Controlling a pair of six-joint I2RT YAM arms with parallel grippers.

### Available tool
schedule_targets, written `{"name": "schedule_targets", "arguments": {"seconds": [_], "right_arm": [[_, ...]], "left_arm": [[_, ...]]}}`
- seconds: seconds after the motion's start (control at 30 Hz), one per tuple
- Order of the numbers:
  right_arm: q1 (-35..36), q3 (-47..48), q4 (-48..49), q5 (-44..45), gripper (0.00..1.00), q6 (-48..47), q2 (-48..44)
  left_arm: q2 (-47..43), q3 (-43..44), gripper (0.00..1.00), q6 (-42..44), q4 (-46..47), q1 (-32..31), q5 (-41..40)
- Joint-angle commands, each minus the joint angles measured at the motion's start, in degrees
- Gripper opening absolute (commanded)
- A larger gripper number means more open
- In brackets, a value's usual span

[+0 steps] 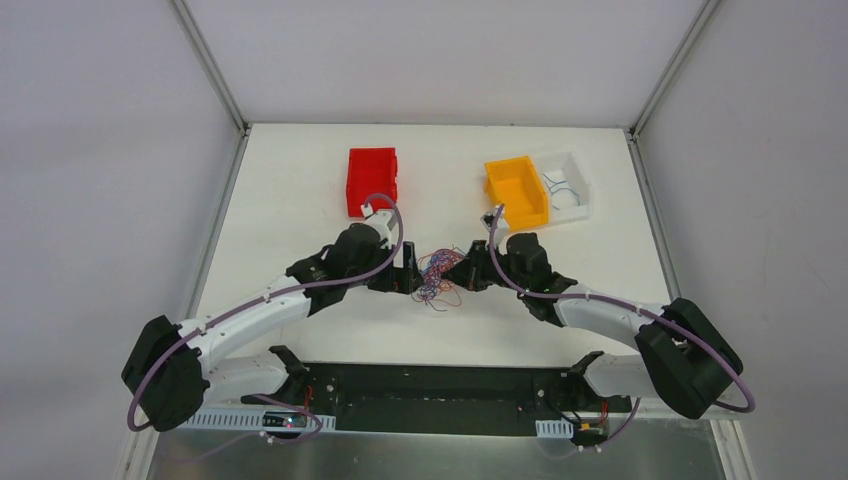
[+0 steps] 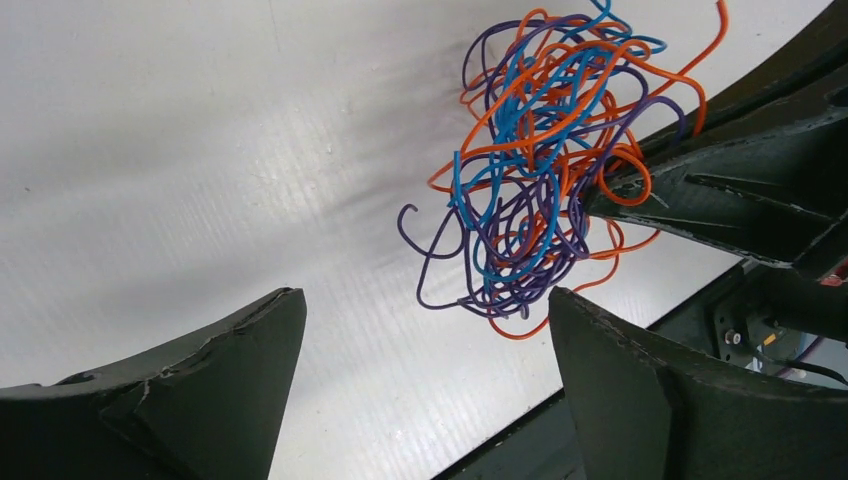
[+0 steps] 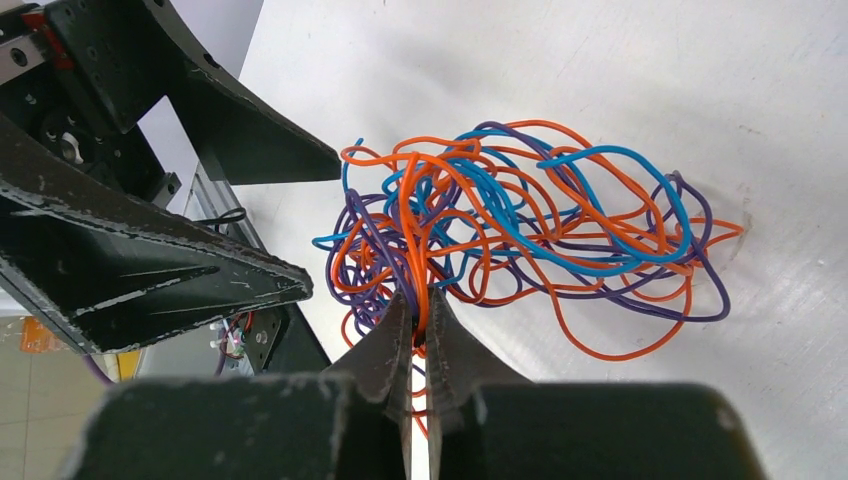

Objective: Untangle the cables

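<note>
Cables bunch roundly toward the near edge of the counter, no clear axis. My right end effector clamps some strands, my left end effector gapes. Strand ends are untraceable.

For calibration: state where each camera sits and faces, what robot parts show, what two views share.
Top external: above, behind the robot, facing down on the table, left arm, right arm and the cables.
Left wrist: on the left arm, facing the cables past the open left gripper.
Right wrist: on the right arm, facing the cables pinched by the right gripper.
Shared: each wrist view shows the other gripper.
</note>
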Motion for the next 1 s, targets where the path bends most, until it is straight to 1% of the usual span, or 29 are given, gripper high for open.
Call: {"name": "schedule_targets", "arguments": {"seconds": [0.0, 0.07, 0.2, 0.37, 0.43, 0.47, 0.63, 0.77, 0.97], "right_arm": [[0.3, 1.9, 0.0, 1.3, 0.0, -1.5, -1.8], [0.4, 2.0, -0.3, 1.5, 0.0, -1.6, -1.7], [0.3, 2.2, -0.4, 1.5, 0.0, -1.4, -1.1], [0.4, 2.4, -0.7, 1.3, 0.0, -1.4, -0.7], [0.3, 2.5, -0.8, 1.4, 0.0, -1.5, -0.8], [0.3, 2.5, -0.9, 1.5, 0.0, -1.5, -0.7], [0.4, 3.0, -1.5, 1.3, 0.0, -1.6, -0.3], [0.4, 3.1, -1.6, 1.3, 0.0, -1.6, -0.3], [0.3, 3.4, -2.2, 1.5, 0.0, -1.8, 0.0]], "left_arm": [[2.2, 3.1, 0.95, 0.5, -1.7, -0.3, -1.7], [4.0, 4.0, 0.94, 1.0, -1.7, -0.4, -0.8], [7.8, 6.2, 0.88, 2.9, -1.4, -0.3, 2.0], [11.3, 8.7, 0.81, 4.0, -1.3, -0.4, 1.4], [11.5, 9.3, 0.73, 3.9, -1.2, -0.4, 0.3], [11.1, 9.5, 0.71, 3.5, -0.9, -0.3, -0.4], [9.5, 10.1, 0.69, 3.1, 1.3, -0.2, -2.5], [11.4, 11.6, 0.62, 3.7, 0.4, 0.0, -2.1], [9.5, 10.9, 0.62, 2.4, 0.7, 0.0, -6.2]]}}
